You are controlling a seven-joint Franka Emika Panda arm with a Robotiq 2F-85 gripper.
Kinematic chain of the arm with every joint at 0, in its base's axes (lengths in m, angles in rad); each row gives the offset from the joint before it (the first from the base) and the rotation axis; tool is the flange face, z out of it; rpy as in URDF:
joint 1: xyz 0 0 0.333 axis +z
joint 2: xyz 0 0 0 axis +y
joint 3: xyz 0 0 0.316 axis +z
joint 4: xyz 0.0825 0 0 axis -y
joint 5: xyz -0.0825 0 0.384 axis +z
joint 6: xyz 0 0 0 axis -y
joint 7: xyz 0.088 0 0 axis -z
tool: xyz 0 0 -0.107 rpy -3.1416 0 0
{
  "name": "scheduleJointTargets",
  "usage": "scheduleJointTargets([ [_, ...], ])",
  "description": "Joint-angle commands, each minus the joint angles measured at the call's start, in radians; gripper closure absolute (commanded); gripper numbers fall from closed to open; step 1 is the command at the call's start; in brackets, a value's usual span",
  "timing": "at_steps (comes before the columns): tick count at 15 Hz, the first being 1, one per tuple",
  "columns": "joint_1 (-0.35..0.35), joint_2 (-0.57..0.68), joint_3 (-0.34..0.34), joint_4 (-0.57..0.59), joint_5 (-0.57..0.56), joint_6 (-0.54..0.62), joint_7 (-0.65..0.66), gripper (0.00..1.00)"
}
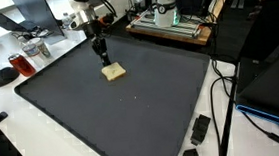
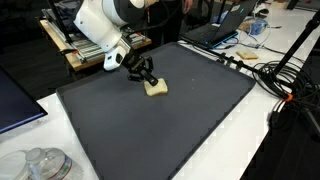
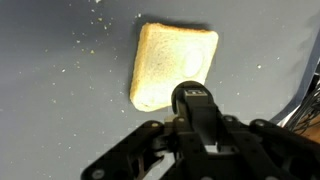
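Observation:
A pale slice of bread (image 1: 114, 72) lies flat on the dark grey mat (image 1: 132, 114), towards its far side. It shows in both exterior views (image 2: 155, 88) and fills the top of the wrist view (image 3: 172, 65). My gripper (image 1: 103, 57) hangs right by the slice's edge (image 2: 147, 78). In the wrist view its black fingers (image 3: 193, 97) are closed on a black cylindrical object, its end over the near edge of the bread. Whether the tips touch the bread I cannot tell.
A red can (image 1: 20, 65) and plastic bottles (image 1: 37, 48) stand off the mat's edge. A wooden tray with equipment (image 1: 171, 25) sits behind the mat. Small black parts (image 1: 199, 130) and cables (image 2: 285, 80) lie beside it. Plastic bottles (image 2: 40, 165) also stand near one corner.

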Motion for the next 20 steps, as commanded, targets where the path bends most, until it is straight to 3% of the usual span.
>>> scheduleJointTargets([
  [1,0.000,0.035,-0.042,0.030,0.070,-0.100,-0.103,0.95],
  [10,-0.001,0.062,-0.129,-0.032,0.384,-0.224,-0.424,0.95],
  [20,0.122,-0.157,-0.215,-0.349,0.851,-0.168,-0.850,0.95],
])
